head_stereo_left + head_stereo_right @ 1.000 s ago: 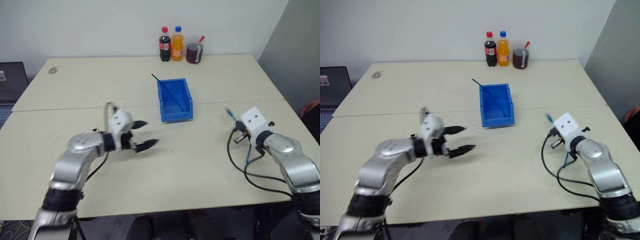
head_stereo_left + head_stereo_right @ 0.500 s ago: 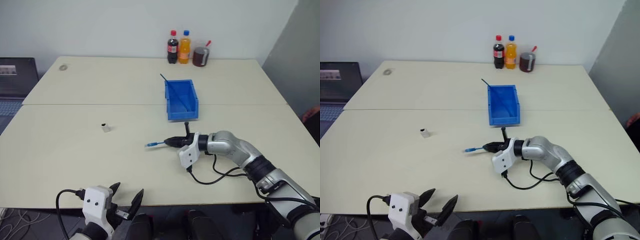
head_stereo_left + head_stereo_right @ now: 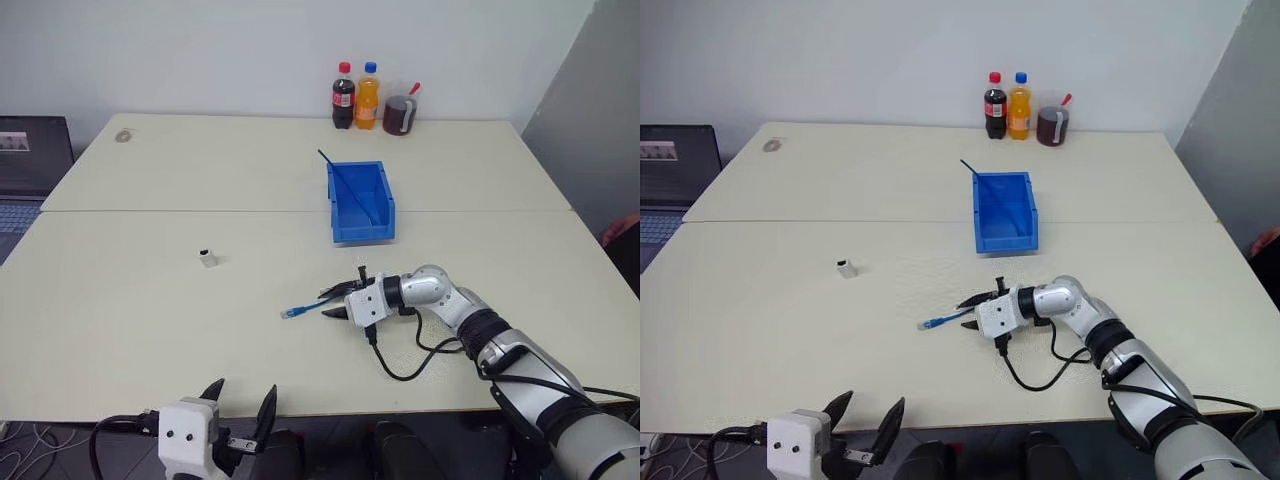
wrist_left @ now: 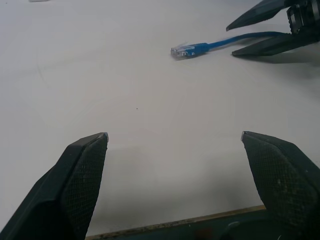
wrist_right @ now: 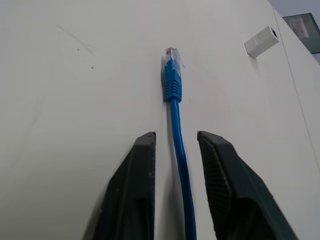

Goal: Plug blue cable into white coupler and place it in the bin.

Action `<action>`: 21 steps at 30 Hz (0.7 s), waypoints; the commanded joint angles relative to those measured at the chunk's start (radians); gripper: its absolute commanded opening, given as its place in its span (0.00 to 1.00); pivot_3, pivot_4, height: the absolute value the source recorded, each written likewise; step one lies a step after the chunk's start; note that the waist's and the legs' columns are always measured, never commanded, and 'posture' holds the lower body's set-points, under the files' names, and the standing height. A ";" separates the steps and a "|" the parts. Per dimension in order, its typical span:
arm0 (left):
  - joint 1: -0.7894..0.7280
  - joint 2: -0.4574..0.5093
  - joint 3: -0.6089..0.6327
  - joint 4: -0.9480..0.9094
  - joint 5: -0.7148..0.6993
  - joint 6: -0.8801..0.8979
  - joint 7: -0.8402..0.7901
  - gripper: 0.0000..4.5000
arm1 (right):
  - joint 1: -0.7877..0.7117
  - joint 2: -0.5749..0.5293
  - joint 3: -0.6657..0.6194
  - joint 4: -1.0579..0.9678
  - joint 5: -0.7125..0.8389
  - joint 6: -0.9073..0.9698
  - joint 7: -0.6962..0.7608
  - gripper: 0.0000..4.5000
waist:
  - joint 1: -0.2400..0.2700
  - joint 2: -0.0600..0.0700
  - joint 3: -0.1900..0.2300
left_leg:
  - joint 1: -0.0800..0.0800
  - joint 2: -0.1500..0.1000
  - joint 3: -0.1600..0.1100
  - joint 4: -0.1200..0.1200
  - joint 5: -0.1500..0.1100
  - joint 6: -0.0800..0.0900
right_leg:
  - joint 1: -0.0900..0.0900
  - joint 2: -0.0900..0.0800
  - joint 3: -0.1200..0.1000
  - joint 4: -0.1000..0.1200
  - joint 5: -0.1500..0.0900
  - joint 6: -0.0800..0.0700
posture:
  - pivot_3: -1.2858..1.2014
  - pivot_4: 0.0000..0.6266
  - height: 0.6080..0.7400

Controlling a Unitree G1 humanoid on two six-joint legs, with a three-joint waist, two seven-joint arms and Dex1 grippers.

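While the blue cable [image 5: 174,107] lies loose between my right pincer's [image 3: 337,301] parted fingers and my left pincer [image 4: 177,180] gapes wide, the white coupler [image 3: 207,258] sits unplugged, well apart from the bin [image 3: 345,225].

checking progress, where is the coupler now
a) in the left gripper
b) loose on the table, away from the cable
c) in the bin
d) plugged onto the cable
b, the coupler lies alone on the table, apart from the cable plug.

An office: pale desks [image 3: 150,300], a laptop [image 3: 30,160], bare walls.
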 commanded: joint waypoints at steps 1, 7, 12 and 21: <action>-0.061 0.066 0.046 0.021 -0.040 -0.002 -0.051 1.00 | 0.053 -0.045 -0.019 -0.087 0.055 0.053 0.104 0.55 | 0.003 0.001 0.001 | 0.000 0.000 0.000 0.000 0.000 0.000 | 0.000 0.000 0.000 0.000 0.000 0.000 | 0.52 0.24 1.00; -0.430 0.360 0.221 0.190 -0.203 0.135 -0.243 1.00 | 0.186 -0.179 -0.162 -0.559 0.266 0.420 0.163 0.90 | 0.028 0.008 0.005 | -0.004 -0.001 -0.004 -0.001 0.000 0.000 | -0.002 0.000 -0.004 0.001 0.000 0.000 | 0.52 0.24 1.00; -0.844 0.584 0.144 0.392 -0.358 0.335 -0.530 1.00 | 0.339 -0.366 -0.321 -1.077 0.540 1.003 0.119 1.00 | 0.032 0.012 0.007 | -0.010 -0.001 -0.008 0.001 0.001 -0.001 | -0.005 0.003 -0.009 0.002 0.007 0.004 | 0.52 0.24 1.00; -1.261 0.635 -0.139 0.787 -0.241 0.284 -0.887 1.00 | 0.553 -0.540 -0.518 -1.450 0.875 1.550 -0.025 1.00 | 0.018 0.012 0.007 | -0.017 -0.003 -0.007 0.001 0.000 -0.002 | -0.010 0.004 -0.014 0.000 0.008 0.008 | 0.52 0.24 1.00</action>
